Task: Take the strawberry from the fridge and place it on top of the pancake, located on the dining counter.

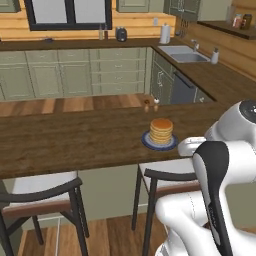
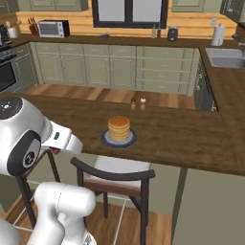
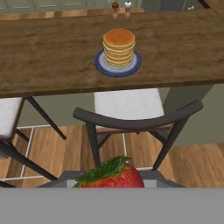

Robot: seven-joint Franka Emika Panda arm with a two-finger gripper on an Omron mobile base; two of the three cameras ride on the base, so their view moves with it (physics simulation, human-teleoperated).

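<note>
The fetching half looks done, and the carry to the dining counter (image 3: 43, 48) is the step in hand. In the hand view the strawberry (image 3: 111, 175) sits at the bottom edge, red with its green leaves on top, pinched in the nearly closed gripper (image 3: 111, 181) — a grey finger in front hides the lower half of the fruit.

The landmark for everything here is the pancake stack (image 3: 119, 46), a tall pile on a small blue plate (image 3: 105, 68) that stands on the dark wooden slab near its front edge. Behind the pancakes, towards the counter's far edge, stand two small shakers (image 3: 121, 5) (salt and pepper, by the look of them). Just in front of the pancakes and below the slab stands a dark-framed stool with a pale seat (image 3: 127, 105), its curved backrest between the strawberry and the stack. A second stool (image 1: 42, 187) stands to the left of the pancakes in the left base view.

The strawberry is held well short of the pancakes — above the level of the slab, judging by the hand view. The next move calls for keeping the fruit clear of the stool's backrest and the counter edge, reaching forward until it hangs over the middle of the stack, then lowering and opening gently so that it does not roll off the top pancake.
</note>
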